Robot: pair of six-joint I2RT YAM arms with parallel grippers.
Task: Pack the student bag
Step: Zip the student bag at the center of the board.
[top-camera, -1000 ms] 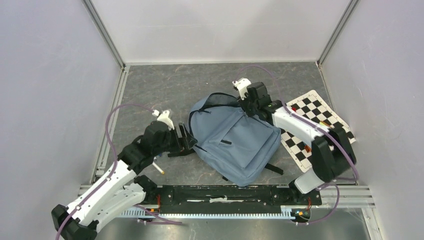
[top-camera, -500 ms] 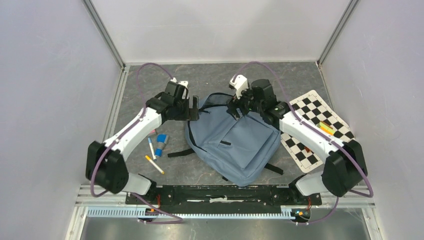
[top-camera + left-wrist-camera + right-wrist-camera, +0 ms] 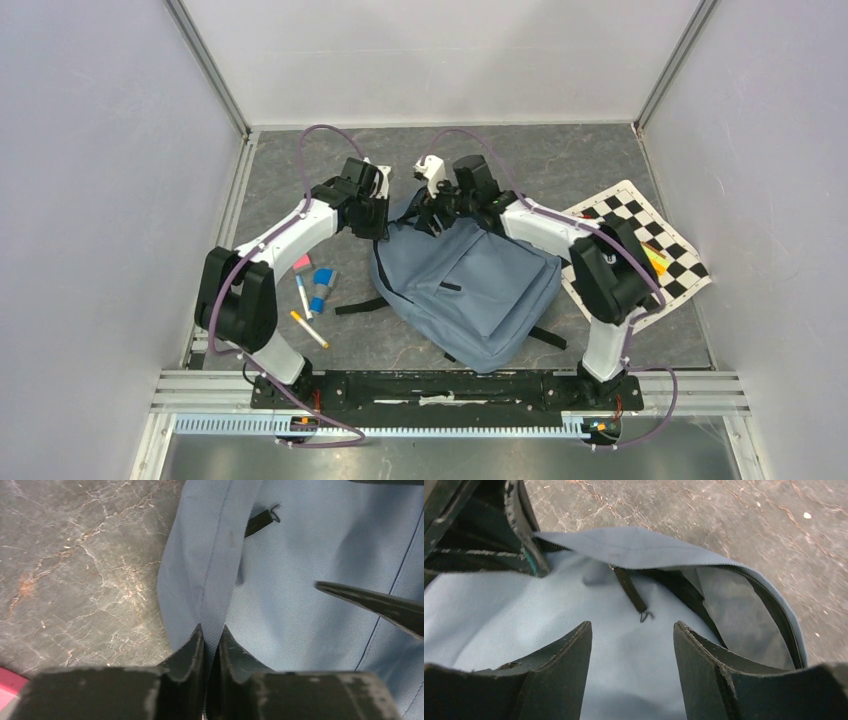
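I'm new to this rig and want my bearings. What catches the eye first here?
The grey-blue bag sprawls in the middle, its top unzipped. The left claw pinches a fold of its rim, while the right claw hangs open over the mouth. A checkerboard lies to the bag's right, pens to its left.

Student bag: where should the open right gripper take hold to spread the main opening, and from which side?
Probably the raised grey-blue rim beside the open zipper, across from the left gripper's pinch. Come from above at the student bag's far end, one finger inside the black lining: the rim stands up as a thin fold.
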